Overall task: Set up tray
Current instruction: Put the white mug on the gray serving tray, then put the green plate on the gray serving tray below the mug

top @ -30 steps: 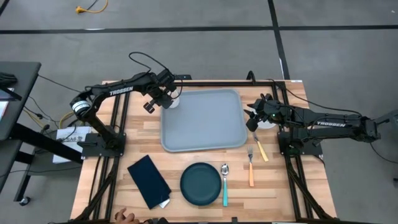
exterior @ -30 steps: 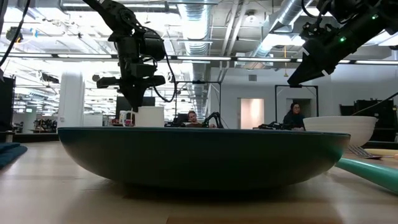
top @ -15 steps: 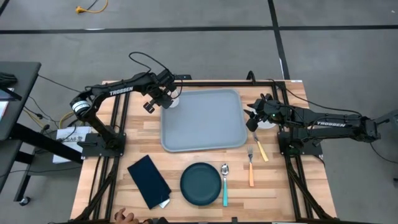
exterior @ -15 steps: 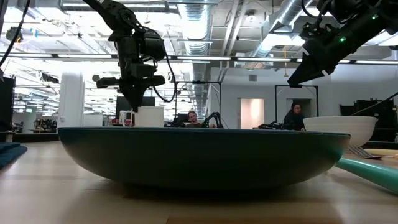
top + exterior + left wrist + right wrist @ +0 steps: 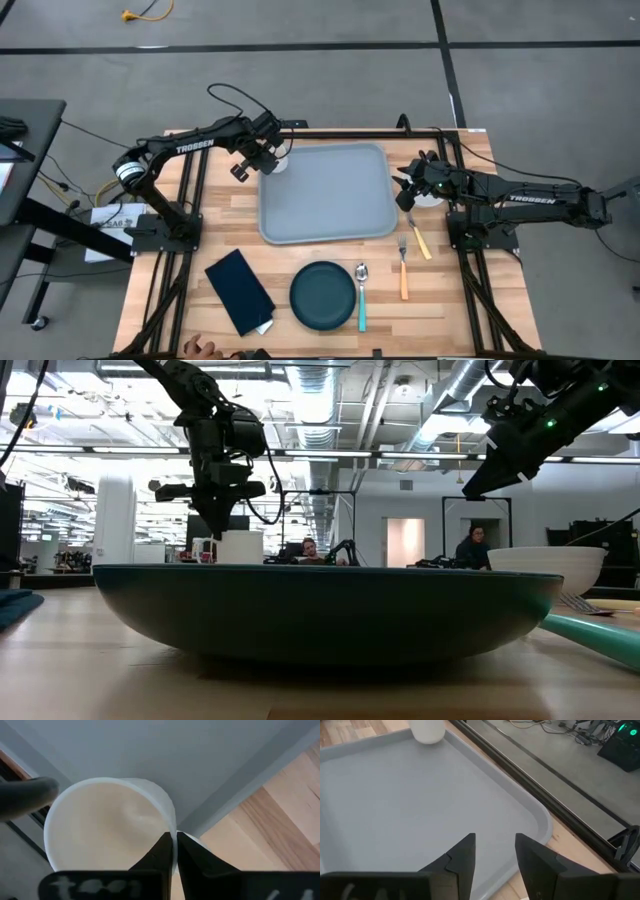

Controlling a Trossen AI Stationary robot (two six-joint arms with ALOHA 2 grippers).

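1. The tray (image 5: 325, 193) is lying flat on the table (image 5: 445, 290), in its far half between the two arms, with nothing but a white cup resting on its grey-blue surface.
2. The left gripper (image 5: 268, 160) is hanging at the tray's far-left corner, over the white cup (image 5: 277, 164) that is standing on the tray just inside the rim.
3. In the left wrist view the two dark fingers (image 5: 161, 851) are pinching the cup's (image 5: 107, 822) thin wall, one inside and one outside, with almost no gap between them.
4. The low view is showing that gripper (image 5: 217, 520) pointing straight down onto the cup (image 5: 240, 547).
5. The right gripper (image 5: 404, 195) is hovering over the tray's right edge, beside a white bowl (image 5: 430, 197) that is partly hidden under the arm.
6. In the right wrist view its fingers (image 5: 462, 855) are standing apart with a clear gap, holding nothing, above the tray (image 5: 420, 800).
7. A fork (image 5: 403, 268) and another utensil with a pale handle (image 5: 418, 240) are lying near the tray's near-right corner.
8. Nearer the front edge, a dark plate (image 5: 323, 295) is sitting between a navy napkin (image 5: 239, 291) and a teal-handled spoon (image 5: 362, 297).
9. Two people are sitting in the room behind, seen in the low view.
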